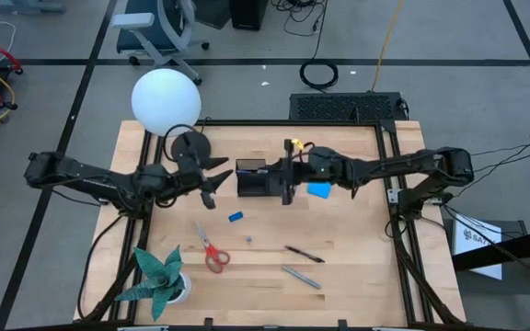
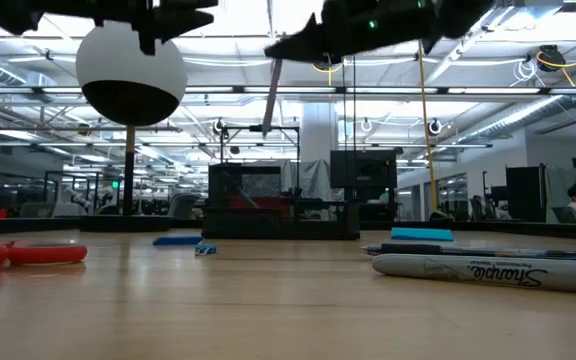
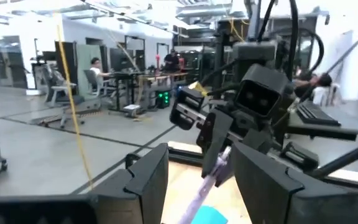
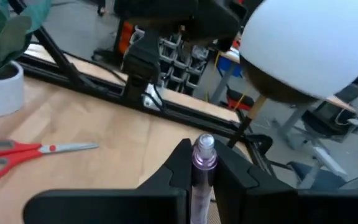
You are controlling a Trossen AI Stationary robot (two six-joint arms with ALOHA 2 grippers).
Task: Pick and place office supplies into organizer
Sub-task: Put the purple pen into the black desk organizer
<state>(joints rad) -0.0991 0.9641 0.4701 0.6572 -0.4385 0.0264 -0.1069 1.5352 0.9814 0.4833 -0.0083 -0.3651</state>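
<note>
Right gripper [image 4: 199, 163], fingers clamped on a purple pen [image 4: 202, 168], held above the black organizer [image 1: 258, 179], blue pad [image 1: 318, 189] just beside it; left gripper [image 1: 217, 175], fingers apart and empty, facing it across the organizer, red scissors [image 1: 212, 252] well apart.

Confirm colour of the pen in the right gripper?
Purple pen, silver tip; right wrist view shows it best.

Overhead looks down; low looks level; both share scissors [image 1: 212, 254].
</note>
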